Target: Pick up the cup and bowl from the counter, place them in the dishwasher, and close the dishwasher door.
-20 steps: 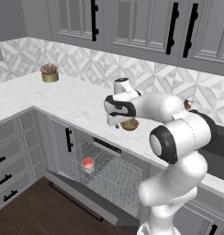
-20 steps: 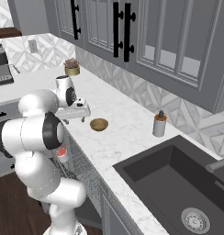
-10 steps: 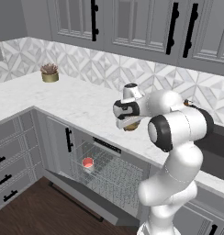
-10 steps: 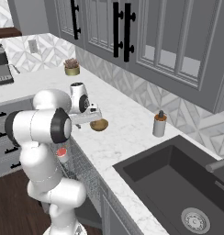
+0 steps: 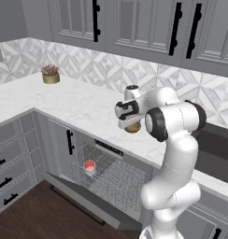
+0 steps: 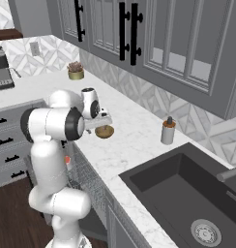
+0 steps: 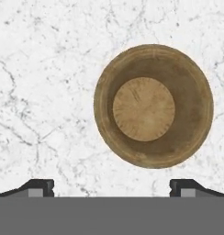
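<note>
The brown wooden bowl [image 7: 153, 105] sits upright and empty on the marble counter [image 7: 45, 69]. In the hand view it lies ahead of my fingertips [image 7: 38, 187], right of centre. My gripper [image 7: 112, 188] is open, with nothing between its fingers. From the left base view the gripper [image 5: 129, 123] hovers just above the bowl [image 5: 133, 128], near the counter's front edge. The right base view shows the gripper [image 6: 101, 124] over the bowl [image 6: 104, 131]. The cup [image 5: 89, 165], red inside, stands in the wire rack of the dishwasher [image 5: 111, 175]. The dishwasher door [image 5: 85, 200] hangs folded down.
A gold pot with a plant [image 5: 51, 74] stands far back on the counter's left. The soap dispenser [image 6: 167, 131] stands beside the dark sink [image 6: 187, 193]. A coffee machine [image 6: 1, 68] is at the far end. Grey drawers [image 5: 8, 163] flank the dishwasher.
The arm has swung the hand to the right along the counter, and it now hangs over the bowl. Bowl and cup have not moved.
</note>
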{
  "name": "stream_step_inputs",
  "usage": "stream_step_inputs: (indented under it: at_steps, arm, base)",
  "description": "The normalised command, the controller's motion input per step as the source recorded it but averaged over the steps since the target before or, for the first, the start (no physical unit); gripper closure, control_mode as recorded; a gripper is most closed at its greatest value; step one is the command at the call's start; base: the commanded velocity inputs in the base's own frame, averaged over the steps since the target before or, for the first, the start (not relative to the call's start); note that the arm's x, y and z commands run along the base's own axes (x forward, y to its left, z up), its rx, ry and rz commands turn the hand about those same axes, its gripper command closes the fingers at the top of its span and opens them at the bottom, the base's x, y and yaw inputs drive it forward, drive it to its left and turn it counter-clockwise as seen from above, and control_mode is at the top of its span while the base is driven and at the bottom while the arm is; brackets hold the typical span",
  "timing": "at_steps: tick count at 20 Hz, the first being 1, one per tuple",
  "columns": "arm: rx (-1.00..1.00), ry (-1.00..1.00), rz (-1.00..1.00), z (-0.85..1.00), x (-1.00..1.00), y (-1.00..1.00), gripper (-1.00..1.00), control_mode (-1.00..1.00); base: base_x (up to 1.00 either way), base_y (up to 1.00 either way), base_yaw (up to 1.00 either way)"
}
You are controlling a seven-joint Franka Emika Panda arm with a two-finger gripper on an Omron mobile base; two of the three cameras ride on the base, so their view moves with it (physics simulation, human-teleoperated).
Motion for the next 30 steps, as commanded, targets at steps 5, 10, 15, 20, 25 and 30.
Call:
stream_step_inputs:
  at_steps: [5,10,15,20,25,30]
  arm:
    - [-0.04,0.0,0.0,-0.24,0.31,0.03,-1.0,-1.0]
    - [-0.07,0.0,0.0,-0.31,0.28,0.13,-1.0,-1.0]
    - [-0.05,0.0,0.0,-0.29,0.11,0.04,-1.0,-1.0]
    - [-0.04,0.0,0.0,-0.31,0.0,0.02,1.0,-1.0]
    - [0.0,0.0,0.0,-0.09,0.0,0.0,1.0,-1.0]
    - [0.01,-0.03,-0.01,0.03,-0.22,0.02,1.0,-1.0]
  base:
    - [0.0,0.0,0.0]
    - [0.0,0.0,0.0]
    - [0.0,0.0,0.0]
    - [0.0,0.0,0.0]
    - [0.0,0.0,0.0]
    - [0.0,0.0,0.0]
